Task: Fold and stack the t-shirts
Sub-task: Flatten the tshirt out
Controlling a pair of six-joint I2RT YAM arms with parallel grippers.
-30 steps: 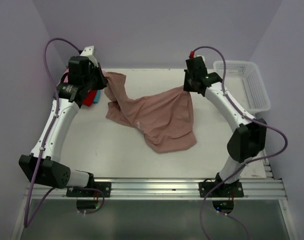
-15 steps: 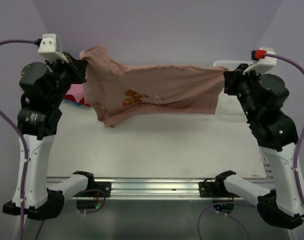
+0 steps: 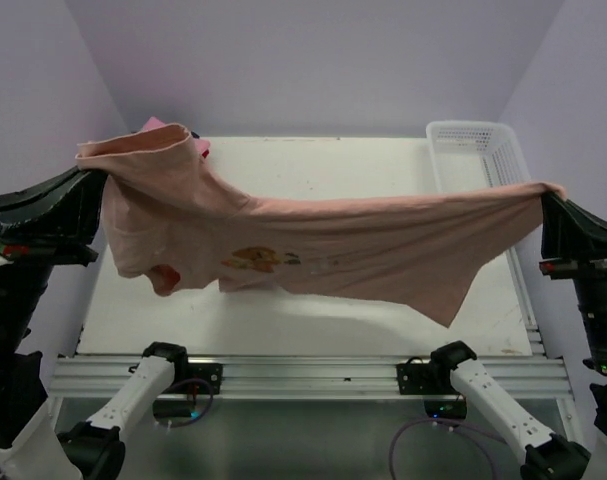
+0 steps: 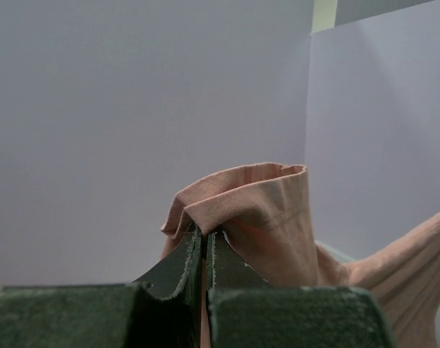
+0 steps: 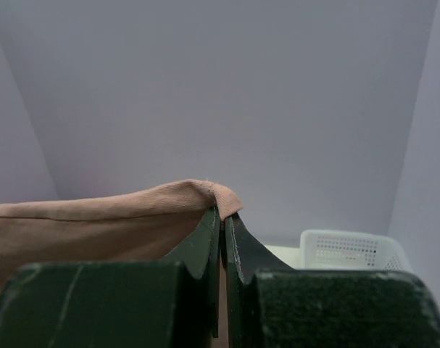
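Note:
A dusty-pink t-shirt (image 3: 323, 245) with a small figure print hangs stretched in the air across the whole table, high and close to the top camera. My left gripper (image 3: 88, 172) is shut on its left end, where the cloth (image 4: 256, 210) bunches over the fingertips. At the far right my right gripper (image 3: 551, 195) is shut on the other end, a fold of cloth (image 5: 133, 217) pinched between its jaws. A bright pink cloth (image 3: 155, 125) peeks out behind the shirt's upper left corner; other folded shirts are hidden.
A white plastic lattice basket (image 3: 483, 150) stands at the table's back right, also in the right wrist view (image 5: 350, 250). The white table (image 3: 283, 310) shows beneath the shirt. Lilac walls close in the back and both sides.
Both arms have lifted the shirt from a crumpled heap on the table up into the air and pulled it apart sideways, spreading it wide and bringing it toward the camera.

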